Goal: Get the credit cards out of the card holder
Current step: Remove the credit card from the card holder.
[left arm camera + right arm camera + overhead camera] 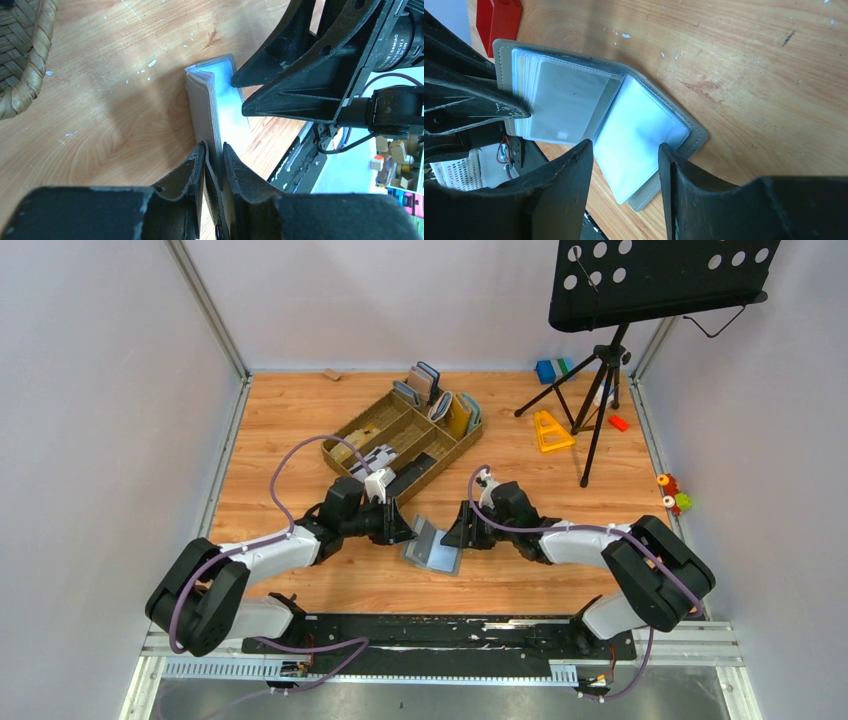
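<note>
**Left claw pinches card holder; right claw parted**

Left claw is clamped on one grey flap, which stands upright between its fingers. The card holder spreads open between both claws. Right claw stands half open, jaws astride the pale blue leaf, not closed on it.

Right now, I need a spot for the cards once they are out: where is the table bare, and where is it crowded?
Free: the table left of the brown tray, and the patch between the right arm and the tripod. Crowded: the middle, where the left gripper pinches the card holder, the right gripper stands open astride it, with the tray behind.
</note>
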